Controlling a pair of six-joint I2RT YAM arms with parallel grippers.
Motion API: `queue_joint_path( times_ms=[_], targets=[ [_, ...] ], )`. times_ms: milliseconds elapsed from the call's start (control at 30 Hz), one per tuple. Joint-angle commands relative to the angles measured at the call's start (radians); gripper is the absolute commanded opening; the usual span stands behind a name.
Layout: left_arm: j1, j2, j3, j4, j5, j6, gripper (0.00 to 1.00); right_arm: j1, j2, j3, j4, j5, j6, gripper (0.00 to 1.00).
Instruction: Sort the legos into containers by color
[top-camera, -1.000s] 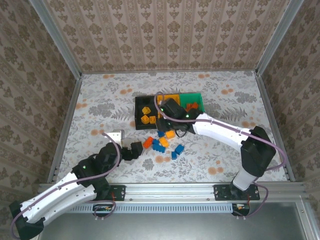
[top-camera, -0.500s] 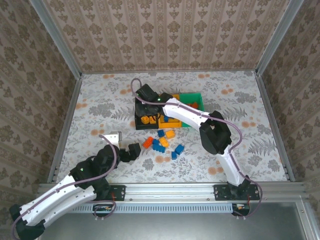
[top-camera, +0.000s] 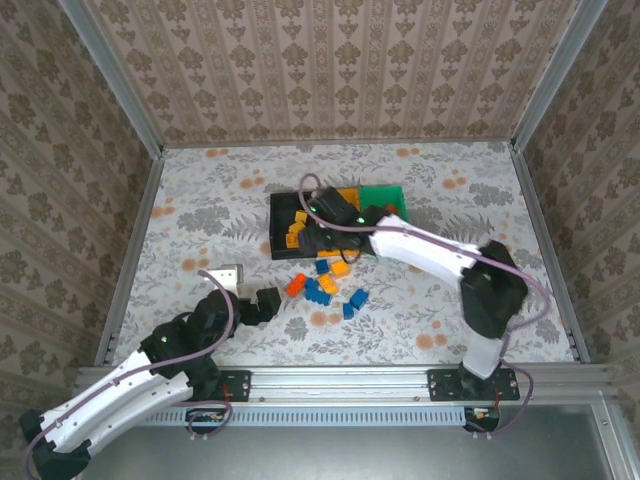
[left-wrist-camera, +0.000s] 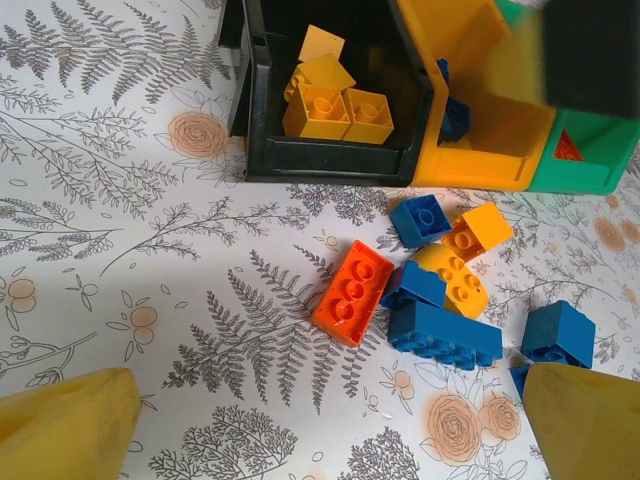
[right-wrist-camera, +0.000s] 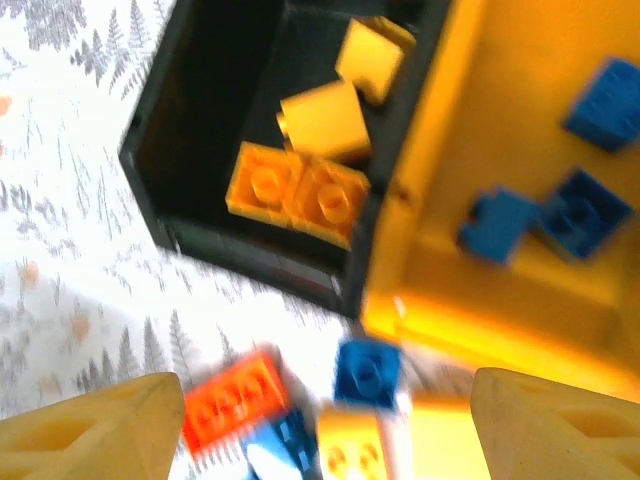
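Floral-printed cloth (top-camera: 200, 220) covered the table, and on it the loose legos (left-wrist-camera: 440, 290) lay in a small cluster just near of the containers (top-camera: 340, 210), touching neither gripper. From the left wrist, the cluster sat far of the left gripper (left-wrist-camera: 325, 425), between its two yellow fingertips (left-wrist-camera: 65, 425) but closer to the right one. Those fingers stood wide apart with nothing in them. The right gripper (right-wrist-camera: 325, 430) hung over the near edge of the bins. Its fingertips (right-wrist-camera: 560, 430) were likewise spread wide and empty, and a red-orange brick (right-wrist-camera: 235, 400) and a blue brick (right-wrist-camera: 367, 372) lay on the cloth between them.

Loose on the cloth were one red-orange brick, two yellow-orange ones and at least four blue. The containers numbered three, joined in a row. The black bin (left-wrist-camera: 330, 165) on the left held four yellow-orange bricks (left-wrist-camera: 330, 110). The orange-yellow bin (left-wrist-camera: 480, 165) in the middle held three blurred blue bricks (right-wrist-camera: 585, 210). The green bin (left-wrist-camera: 580, 180) on the right showed one red-orange piece (left-wrist-camera: 567, 148).
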Motion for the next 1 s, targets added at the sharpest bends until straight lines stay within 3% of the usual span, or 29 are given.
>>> queue_joint_path(
  times_ms=[0, 233, 667, 967],
  targets=[
    [0.012, -0.007, -0.021, 0.026, -0.003, -0.02, 1.0, 0.003, -0.147, -0.198, -0.013, 0.04, 0.052, 0.78],
    [0.028, 0.0, -0.035, 0.045, 0.002, -0.025, 1.0, 0.006, -0.246, -0.419, -0.04, 0.054, 0.124, 0.79],
    [0.037, -0.001, -0.048, 0.042, 0.029, -0.044, 1.0, 0.013, -0.1, -0.456, 0.03, 0.044, 0.239, 0.77],
    [0.044, 0.001, -0.063, 0.068, 0.032, -0.044, 1.0, 0.013, -0.156, -0.55, -0.047, 0.1, 0.264, 0.66]
  ],
)
